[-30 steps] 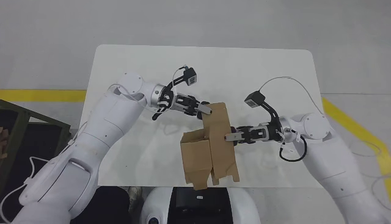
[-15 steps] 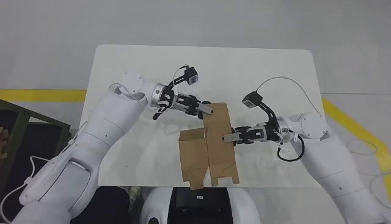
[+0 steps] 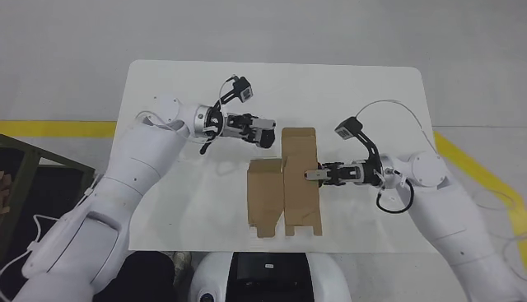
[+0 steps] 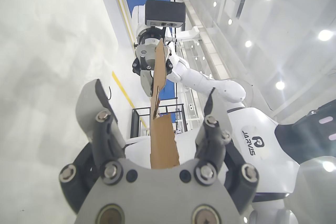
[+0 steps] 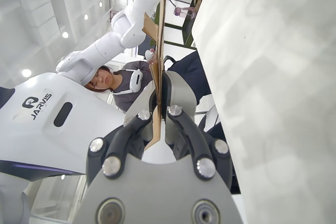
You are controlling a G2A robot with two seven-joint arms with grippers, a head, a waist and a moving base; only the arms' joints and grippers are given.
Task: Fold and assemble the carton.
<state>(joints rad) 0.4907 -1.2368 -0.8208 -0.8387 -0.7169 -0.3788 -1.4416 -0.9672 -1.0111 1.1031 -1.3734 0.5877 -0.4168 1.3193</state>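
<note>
A flattened brown carton (image 3: 286, 185) is held over the white table (image 3: 362, 96) near its front edge, with its flaps spread. My right gripper (image 3: 311, 174) is shut on the carton's right edge. In the right wrist view the cardboard (image 5: 161, 25) runs edge-on between the closed fingers (image 5: 181, 93) of that gripper (image 5: 158, 101). My left gripper (image 3: 268, 134) is open just off the carton's far left corner, not touching it. From the left wrist, the carton (image 4: 158, 70) appears edge-on beyond that open gripper (image 4: 155, 99), with the right gripper (image 4: 147, 80) clamped on its far side.
Bare table stretches behind and to both sides of the carton. A dark green crate (image 3: 18, 178) stands on the floor left of the table. Yellow floor tape (image 3: 49, 127) runs past both ends.
My left gripper has let go of the carton's far corner, opened and drawn back to the left. The carton has flattened out and squared up, still held by my right gripper.
</note>
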